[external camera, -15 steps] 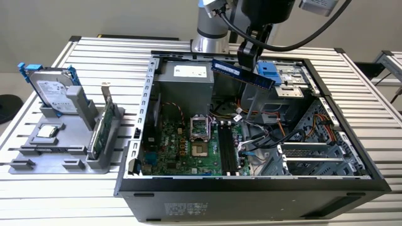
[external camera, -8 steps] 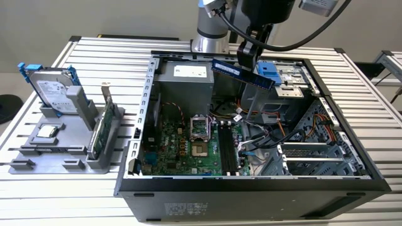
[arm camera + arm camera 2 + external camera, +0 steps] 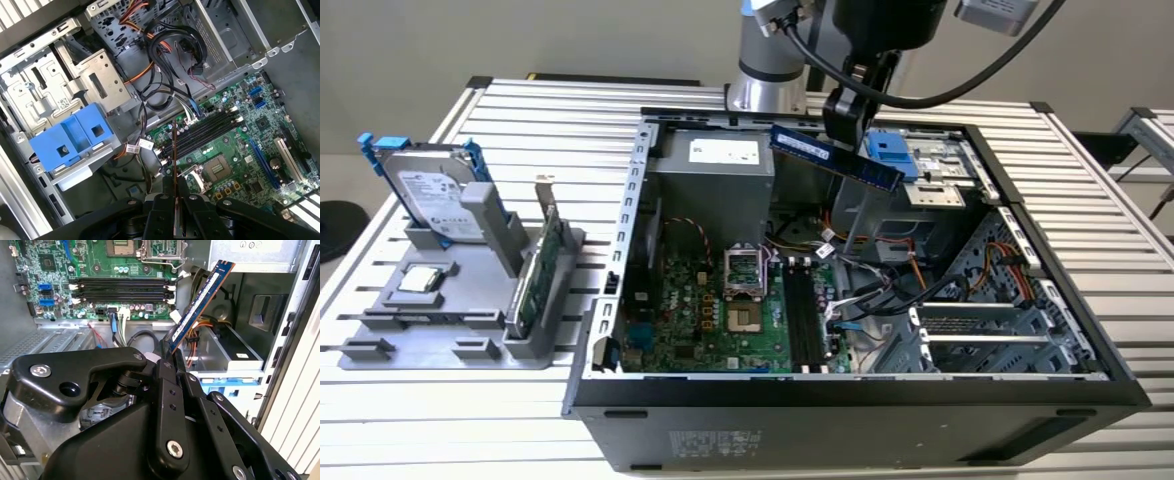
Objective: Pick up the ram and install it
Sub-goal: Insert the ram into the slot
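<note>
My gripper (image 3: 843,118) is shut on the ram (image 3: 835,155), a long dark stick with black chips, held tilted in the air above the back of the open computer case (image 3: 640,250). In the second wrist view the ram (image 3: 201,302) juts out of the fingers (image 3: 165,357) at a slant. Seen edge-on in the first wrist view, the ram (image 3: 174,150) rises from between the fingers (image 3: 162,192). The black memory slots (image 3: 803,315) (image 3: 120,290) (image 3: 205,130) on the green motherboard (image 3: 707,310) lie below the stick and hold no module.
On the exterior view's left a grey holder (image 3: 440,325) carries a silver hard drive with blue rails (image 3: 434,190), a green card with a metal bracket (image 3: 534,265) and a small chip (image 3: 420,280). A blue drive caddy (image 3: 887,150) (image 3: 75,140) and loose cables (image 3: 165,75) lie close to the ram.
</note>
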You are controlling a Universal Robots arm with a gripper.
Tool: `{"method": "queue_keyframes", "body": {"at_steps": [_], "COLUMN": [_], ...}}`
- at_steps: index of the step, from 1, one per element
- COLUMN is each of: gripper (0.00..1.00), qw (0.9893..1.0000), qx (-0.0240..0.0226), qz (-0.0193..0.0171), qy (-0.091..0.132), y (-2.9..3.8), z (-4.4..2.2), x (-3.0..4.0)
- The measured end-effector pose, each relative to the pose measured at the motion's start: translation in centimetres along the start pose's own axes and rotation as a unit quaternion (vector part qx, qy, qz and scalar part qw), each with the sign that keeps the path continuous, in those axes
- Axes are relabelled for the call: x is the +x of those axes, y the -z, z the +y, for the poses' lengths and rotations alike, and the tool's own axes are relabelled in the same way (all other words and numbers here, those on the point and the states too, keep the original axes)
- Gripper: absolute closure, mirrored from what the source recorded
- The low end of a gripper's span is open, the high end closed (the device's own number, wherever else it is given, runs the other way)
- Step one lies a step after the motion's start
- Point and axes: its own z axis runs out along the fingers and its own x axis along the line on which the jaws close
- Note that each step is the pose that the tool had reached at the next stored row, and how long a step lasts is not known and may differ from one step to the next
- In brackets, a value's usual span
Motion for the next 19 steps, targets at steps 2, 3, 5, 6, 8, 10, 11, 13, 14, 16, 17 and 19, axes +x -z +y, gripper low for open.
{"method": "queue_keyframes", "body": {"at_steps": [2, 3, 5, 6, 8, 10, 11, 13, 14, 16, 17, 19], "gripper": [1.00, 1.00, 1.00, 1.00, 1.00, 1.00, 1.00, 1.00, 1.00, 1.00, 1.00, 1.00], "qw": [1.0000, 1.0000, 1.0000, 1.0000, 1.0000, 1.0000, 1.0000, 1.0000, 1.0000, 0.9999, 0.9999, 0.9999], "qx": [0.0000, 0.0000, 0.0000, 0.0000, 0.0000, -0.0001, 0.0000, -0.0001, 0.0000, -0.0001, -0.0001, -0.0001], "qz": [0.0000, -0.0001, -0.0001, -0.0001, -0.0001, -0.0001, -0.0001, -0.0001, -0.0001, -0.0002, -0.0001, -0.0002], "qy": [-0.001, -0.002, -0.003, -0.004, -0.005, -0.007, -0.007, -0.008, -0.009, -0.010, -0.011, -0.012], "y": [0.00, 0.00, 0.00, 0.00, 0.00, 0.00, 0.00, 0.00, 0.00, 0.00, 0.00, 0.00], "z": [0.00, 0.00, 0.00, 0.00, 0.00, 0.00, 0.00, 0.00, 0.00, 0.00, 0.00, 0.00], "x": [0.00, 0.00, 0.00, 0.00, 0.00, 0.00, 0.00, 0.00, 0.00, 0.00, 0.00, 0.00]}}
